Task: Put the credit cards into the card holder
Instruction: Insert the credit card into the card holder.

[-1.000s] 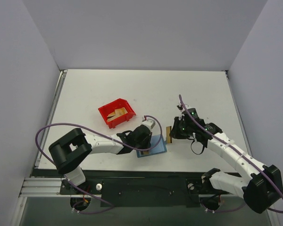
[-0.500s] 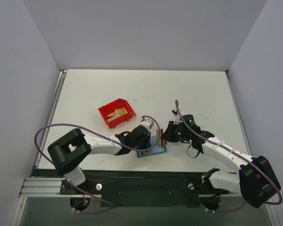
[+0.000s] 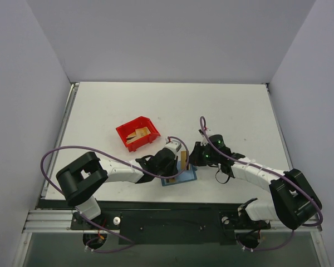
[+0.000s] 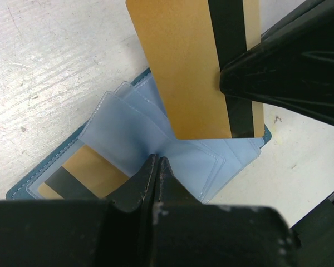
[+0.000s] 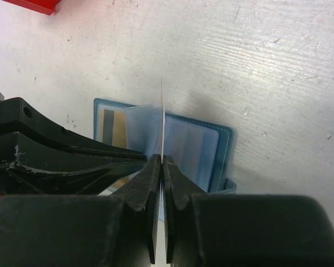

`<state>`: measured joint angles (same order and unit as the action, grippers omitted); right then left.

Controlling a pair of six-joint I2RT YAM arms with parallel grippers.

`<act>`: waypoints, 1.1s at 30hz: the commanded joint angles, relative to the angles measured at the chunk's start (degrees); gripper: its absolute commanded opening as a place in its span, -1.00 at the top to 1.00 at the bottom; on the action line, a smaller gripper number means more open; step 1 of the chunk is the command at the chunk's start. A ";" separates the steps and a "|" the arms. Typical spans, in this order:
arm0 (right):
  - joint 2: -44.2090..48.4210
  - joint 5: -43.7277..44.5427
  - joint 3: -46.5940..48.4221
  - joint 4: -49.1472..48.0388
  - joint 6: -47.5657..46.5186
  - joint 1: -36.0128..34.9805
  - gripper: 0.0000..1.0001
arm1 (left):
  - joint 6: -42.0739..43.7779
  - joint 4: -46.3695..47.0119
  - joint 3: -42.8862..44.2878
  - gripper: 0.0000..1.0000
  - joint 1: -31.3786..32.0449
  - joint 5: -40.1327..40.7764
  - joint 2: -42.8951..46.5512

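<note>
Right hand (image 5: 160,162) is clamped on a credit card (image 4: 183,67), edge-down over the open card holder (image 5: 222,150) on the tabletop (image 5: 267,55). Left hand (image 4: 156,164) is closed, tips at the clear sleeves (image 4: 122,133). Risks: the card edge misses the slot, buckles a sleeve, or twists in the pinch.

White counter (image 3: 222,105), surface scuffed and scratched in the wrist views. A red bin (image 3: 124,139) sits on it left of centre. A teal-blue card holder (image 3: 182,177) lies open and flat on the counter, near the front edge, right of the bin and apart from it, lighter blue inside facing up.
</note>
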<state>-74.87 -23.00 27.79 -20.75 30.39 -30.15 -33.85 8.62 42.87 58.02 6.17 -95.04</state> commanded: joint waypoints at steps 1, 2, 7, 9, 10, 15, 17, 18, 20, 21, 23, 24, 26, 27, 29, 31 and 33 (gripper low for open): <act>-0.19 4.28 2.18 0.88 -1.56 -1.31 1.00 | 0.53 -6.43 -1.92 1.00 -0.01 -1.87 -1.90; -0.01 5.41 2.27 1.59 -1.74 -1.40 1.00 | 0.53 -6.34 -1.83 1.00 -0.01 -1.87 -1.81; 0.16 7.45 2.88 3.26 -2.62 -2.10 1.00 | 0.27 -6.42 -1.74 1.00 -0.01 -2.04 -1.90; 0.08 7.97 3.06 3.61 -2.71 -2.45 1.00 | 0.27 -6.43 -1.74 1.00 -0.01 -2.04 -1.90; -0.01 7.98 3.15 3.79 -2.79 -2.46 1.00 | 0.27 -6.34 -1.83 1.00 -0.10 -2.13 -1.81; -0.71 6.31 3.41 3.70 -3.14 -2.98 1.00 | 0.18 -6.34 -1.74 1.00 -0.10 -2.13 -1.81; -1.33 4.38 3.59 2.91 -2.97 -3.07 1.00 | 0.18 -6.34 -1.74 1.00 -0.10 -2.13 -1.90; -1.68 3.68 3.50 2.30 -2.88 -3.16 1.00 | 0.10 -6.42 -1.65 1.00 -0.10 -2.13 -1.90; -2.29 1.74 3.58 1.42 -2.53 -3.16 1.00 | 0.09 -6.34 -1.83 1.00 -0.10 -2.13 -1.90; -2.56 0.43 3.59 1.24 -2.62 -3.16 1.00 | 0.10 -6.34 -1.83 1.00 -0.10 -2.13 -1.90; -3.35 -0.89 3.94 0.81 -2.27 -3.16 1.00 | 0.10 -6.34 -1.74 1.00 -0.19 -2.13 -1.90; -3.70 -1.51 3.94 0.63 -2.01 -3.16 1.00 | 0.10 -6.25 -1.83 1.00 -0.19 -2.13 -1.90; -3.79 -2.04 3.76 0.10 -1.48 -3.16 1.00 | 0.01 -6.42 -1.83 1.00 -0.19 -2.13 -1.81; -3.70 -2.48 3.59 -0.25 -1.30 -3.16 1.00 | 0.09 -6.34 -1.83 1.00 -0.19 -2.13 -1.72; -3.44 -2.75 3.32 -0.78 -0.78 -3.07 1.00 | 0.10 -6.43 -1.83 1.00 -0.27 -2.04 -1.63; -3.35 -3.10 3.23 -0.95 -0.42 -3.07 1.00 | 0.01 -6.51 -1.83 1.00 -0.28 -1.96 -1.37; -3.61 -3.62 3.32 -1.04 0.10 -2.81 1.00 | 0.18 -6.51 -1.65 1.00 -0.45 -1.69 -0.76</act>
<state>-78.39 -24.12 30.06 -19.97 29.41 -32.77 -33.89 8.69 42.87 57.87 5.74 -95.04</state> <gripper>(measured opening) 0.003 0.021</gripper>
